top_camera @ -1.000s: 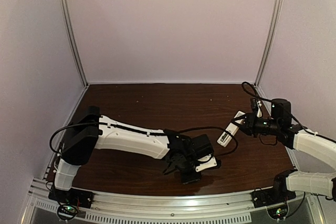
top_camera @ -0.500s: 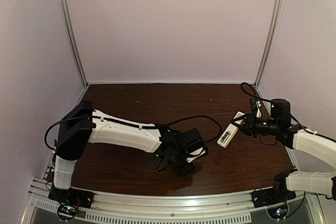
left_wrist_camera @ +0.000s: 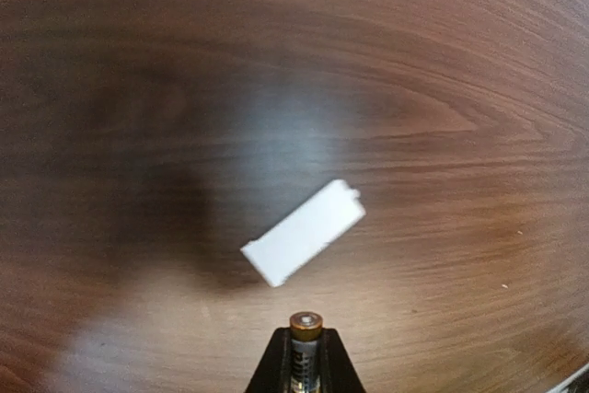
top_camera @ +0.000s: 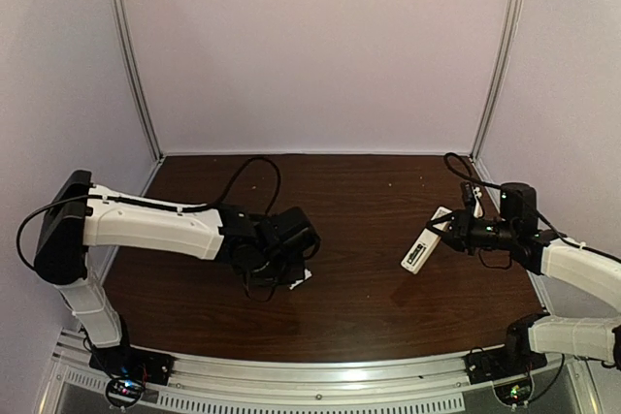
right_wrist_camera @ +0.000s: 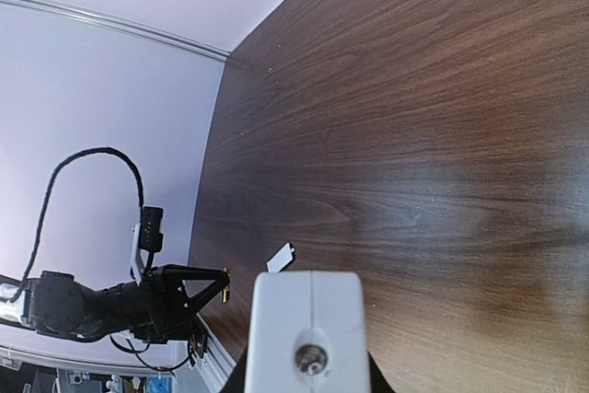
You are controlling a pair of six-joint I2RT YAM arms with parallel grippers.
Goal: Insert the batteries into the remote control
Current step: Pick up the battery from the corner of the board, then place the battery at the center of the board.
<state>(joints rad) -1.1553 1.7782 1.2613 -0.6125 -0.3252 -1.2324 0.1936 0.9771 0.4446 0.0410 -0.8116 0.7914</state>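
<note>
We pinch one battery [left_wrist_camera: 306, 345] tip-forward in the left fingers [left_wrist_camera: 273, 373], ready for the remote [top_camera: 423, 243] gripped between the right fingers [top_camera: 454, 231].

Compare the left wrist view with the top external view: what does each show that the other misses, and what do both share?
Only the left wrist view shows the battery, gold end forward, clamped in the left tool. Only the top external view shows the remote control held by the right tool, plus the pale walls. Both show the small white cover piece lying on the dark wooden table.
</note>
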